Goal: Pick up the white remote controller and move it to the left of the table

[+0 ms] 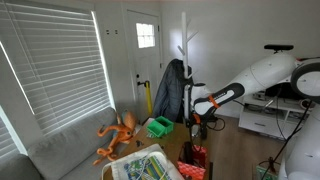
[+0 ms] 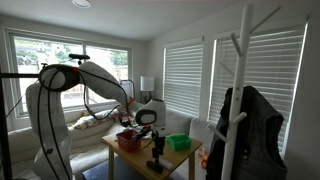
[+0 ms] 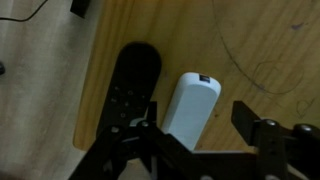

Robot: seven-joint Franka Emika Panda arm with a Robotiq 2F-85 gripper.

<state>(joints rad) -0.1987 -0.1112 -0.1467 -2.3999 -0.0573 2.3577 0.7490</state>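
White remote (image 3: 190, 105): lay flat on the table (image 3: 262, 48), near its edge, just beside a black remote (image 3: 130, 88). Hand (image 3: 197, 120): fingers apart, straddling the white remote, nothing gripped. We judged a centred descent best, with one finger slipped between the two remotes.

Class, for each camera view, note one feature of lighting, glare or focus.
Wrist view: soft focus, the gripper dark and blurred near the lens, the white remote pale against the table. In an exterior view, daylight blows out the window; in an exterior view, the blinds glow, the sofa dim.
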